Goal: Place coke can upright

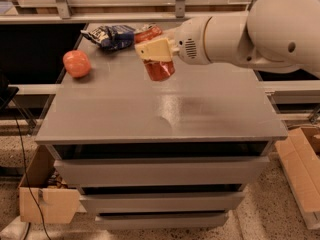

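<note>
Holds the coke can (160,70) in the gripper (152,50), cream fingers closed snugly across its middle. Red body, somewhat tilted, clear of the grey table (125,114), with a faint shadow on the tabletop below the claw. Lower end poking out beneath the fingers, upper end peeking out behind and above them. White script covered by the near finger. Perhaps a silver rim at the bottom, too blurred to be sure. Left of the claw and well apart, a round orange-red fruit (77,64). Behind and left of the claw, a crinkled dark blue bag (111,34), print unreadable. Arm (260,29) cut off at the right edge. Far below the claw, drawer fronts (160,171). Down at either side, a left cardboard box (47,204) and a right cardboard box (300,169), the right one partly cropped.
</note>
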`<action>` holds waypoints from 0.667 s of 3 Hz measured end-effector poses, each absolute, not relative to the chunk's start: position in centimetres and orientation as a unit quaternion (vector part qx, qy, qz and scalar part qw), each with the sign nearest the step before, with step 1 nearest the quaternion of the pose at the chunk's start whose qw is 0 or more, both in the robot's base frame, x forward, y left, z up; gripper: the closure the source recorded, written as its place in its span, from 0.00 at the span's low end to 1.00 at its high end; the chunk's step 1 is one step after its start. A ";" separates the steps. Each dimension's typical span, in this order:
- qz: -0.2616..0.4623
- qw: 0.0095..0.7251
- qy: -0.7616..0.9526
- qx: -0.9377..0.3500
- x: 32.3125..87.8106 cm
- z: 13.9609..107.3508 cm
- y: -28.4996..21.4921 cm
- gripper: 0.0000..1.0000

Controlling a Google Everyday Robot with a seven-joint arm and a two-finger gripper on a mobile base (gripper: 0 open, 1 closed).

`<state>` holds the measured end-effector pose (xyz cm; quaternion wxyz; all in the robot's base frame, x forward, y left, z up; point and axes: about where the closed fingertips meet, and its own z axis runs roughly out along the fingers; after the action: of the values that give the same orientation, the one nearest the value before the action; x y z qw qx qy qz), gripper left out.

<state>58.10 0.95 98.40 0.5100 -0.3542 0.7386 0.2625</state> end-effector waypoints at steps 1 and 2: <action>0.297 0.550 0.706 -0.331 58.3 97.7 2.0 1.00; 0.319 0.569 0.682 -0.330 58.3 96.8 4.0 1.00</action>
<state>58.25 4.02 96.84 0.5693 -0.3304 0.6820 0.3188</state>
